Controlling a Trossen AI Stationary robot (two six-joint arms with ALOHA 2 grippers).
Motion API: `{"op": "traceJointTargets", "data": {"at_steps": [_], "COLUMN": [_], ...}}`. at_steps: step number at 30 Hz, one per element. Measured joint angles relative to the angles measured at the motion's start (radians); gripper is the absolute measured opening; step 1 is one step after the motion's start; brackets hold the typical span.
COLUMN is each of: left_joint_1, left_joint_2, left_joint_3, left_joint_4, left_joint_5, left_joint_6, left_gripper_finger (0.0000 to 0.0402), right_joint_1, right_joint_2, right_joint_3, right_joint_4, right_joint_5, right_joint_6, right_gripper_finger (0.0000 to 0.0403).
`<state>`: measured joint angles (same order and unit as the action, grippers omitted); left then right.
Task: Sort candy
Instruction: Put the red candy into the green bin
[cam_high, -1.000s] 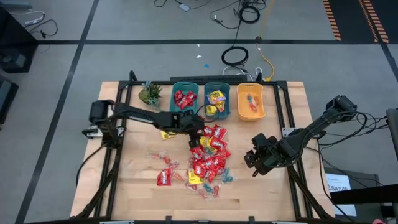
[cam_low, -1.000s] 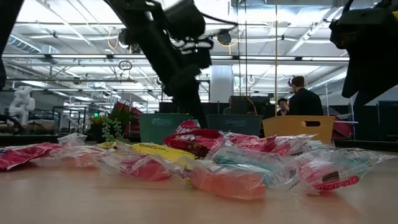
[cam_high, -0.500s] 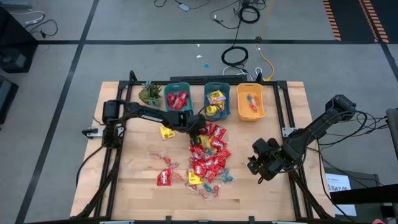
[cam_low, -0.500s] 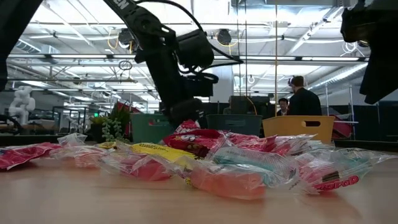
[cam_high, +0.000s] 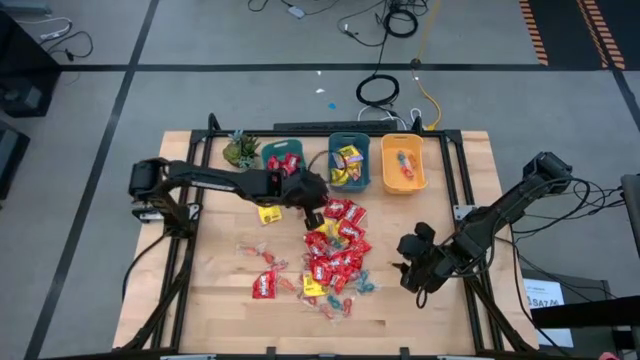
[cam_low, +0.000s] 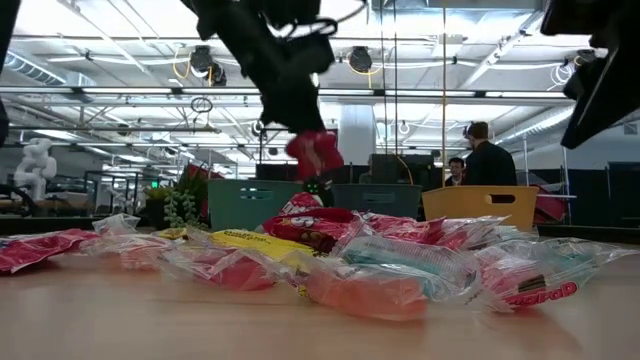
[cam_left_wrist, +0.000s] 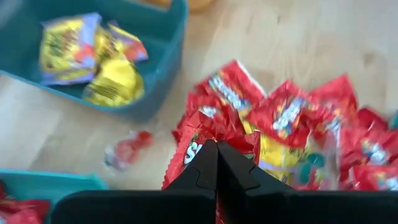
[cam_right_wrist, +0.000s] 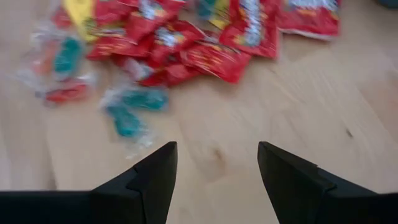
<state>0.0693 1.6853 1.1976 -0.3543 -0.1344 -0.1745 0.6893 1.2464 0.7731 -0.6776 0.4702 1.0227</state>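
Note:
The candy lies in a loose pile (cam_high: 335, 250) on the wooden table: red packets, a few yellow ones and small twist-wrapped pieces. My left gripper (cam_high: 312, 192) hangs over the pile's far end, shut on one red packet (cam_low: 315, 152). My right gripper (cam_high: 410, 268) stands open to the right of the pile. In the right wrist view its two fingers (cam_right_wrist: 155, 174) are apart over bare wood, short of the teal twist-wrapped pieces (cam_right_wrist: 134, 106). My left gripper pinches the red packet by its upper end (cam_left_wrist: 194, 144) between its two shut fingers, coming from above and pointing down. The packet hangs crumpled below the fingertips (cam_low: 316, 156), lifted clear of the pile.
Three bins stand in a row at the far edge: a teal one with red packets (cam_high: 283, 160), a teal one with yellow packets (cam_high: 349, 165) and an orange one (cam_high: 403, 165). A small green plant (cam_high: 240, 150) is left of them. Stray packets (cam_high: 265, 285) lie near left.
My left gripper dipped onto the far end of the pile, shut on a red packet and rose with it; the packet now hangs clear above the other candy. My right gripper has drifted a little toward the table's near edge, still open.

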Motion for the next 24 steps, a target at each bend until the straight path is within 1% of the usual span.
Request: {"op": "traceJointTargets", "data": {"at_steps": [4,7,10,12,15,19,24], "left_joint_1": [-0.001,0.002,0.034,0.069,0.139,0.224,0.292], "left_joint_2": [-0.078,-0.134,-0.184,-0.198,-0.204,-0.204,-0.204], "left_joint_3": [0.001,0.002,0.019,0.041,0.062,0.065,0.065], "left_joint_4": [-0.009,-0.071,-0.205,-0.272,-0.364,-0.376,-0.381], "left_joint_5": [-0.014,-0.072,-0.139,-0.159,-0.159,-0.156,-0.130], "left_joint_6": [-0.004,-0.012,-0.028,-0.028,-0.011,0.066,0.131], "left_gripper_finger": [0.0002,0.0002,0.0001,0.0001,0.0001,0.0003,0.0026], "right_joint_1": [-0.010,-0.024,-0.046,-0.062,-0.087,-0.108,-0.114], "right_joint_2": [0.000,0.000,0.000,0.000,0.000,0.000,0.000], "right_joint_3": [0.000,0.000,0.000,-0.006,-0.023,-0.029,-0.029], "right_joint_4": [0.048,0.101,0.161,0.213,0.301,0.316,0.315], "right_joint_5": [0.000,-0.008,-0.033,-0.033,-0.033,-0.027,-0.027], "right_joint_6": [-0.060,-0.113,-0.159,-0.179,-0.199,-0.200,-0.199], "right_gripper_finger": [0.0214,0.0214,0.0214,0.0214,0.0214,0.0214,0.0214]}}
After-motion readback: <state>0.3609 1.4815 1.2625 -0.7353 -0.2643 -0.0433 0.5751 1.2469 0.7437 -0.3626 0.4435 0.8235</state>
